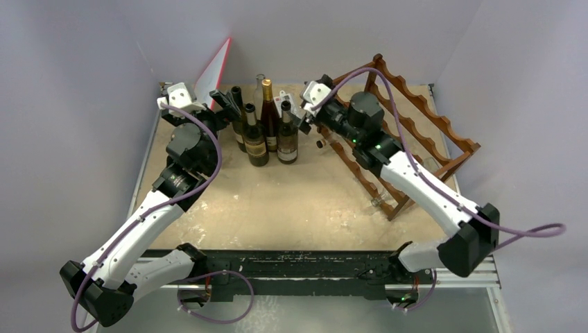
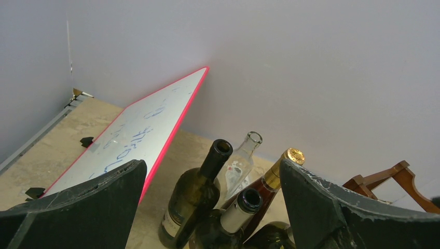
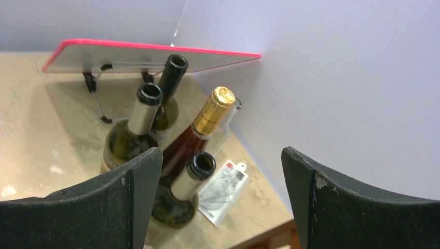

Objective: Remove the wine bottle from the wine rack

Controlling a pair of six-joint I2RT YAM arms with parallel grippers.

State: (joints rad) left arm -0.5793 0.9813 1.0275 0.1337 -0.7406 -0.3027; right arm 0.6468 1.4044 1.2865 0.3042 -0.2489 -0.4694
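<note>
Wine bottles [image 1: 269, 128], five of them, stand upright in a cluster at the back of the table, just left of the wine rack [image 1: 424, 102]. Its visible rails still hold a bottle, though the right arm hides part of it. The left gripper [image 1: 223, 100] and right gripper [image 1: 306, 118] hang spread and empty on either side of the cluster. The lifting-off looks unfinished to me. Next comes reaching for the racked bottle without clipping the nearest bottle [image 1: 287, 139] or the red-edged whiteboard [image 1: 216, 66].

You see a reddish-brown wine rack [image 1: 461, 159], dark green bottles [image 1: 255, 142], one amber bottle [image 3: 210, 116] capped in gold foil, a white board [image 2: 140, 129] edged in pink-red, and a mottled beige worktop [image 1: 277, 208]
</note>
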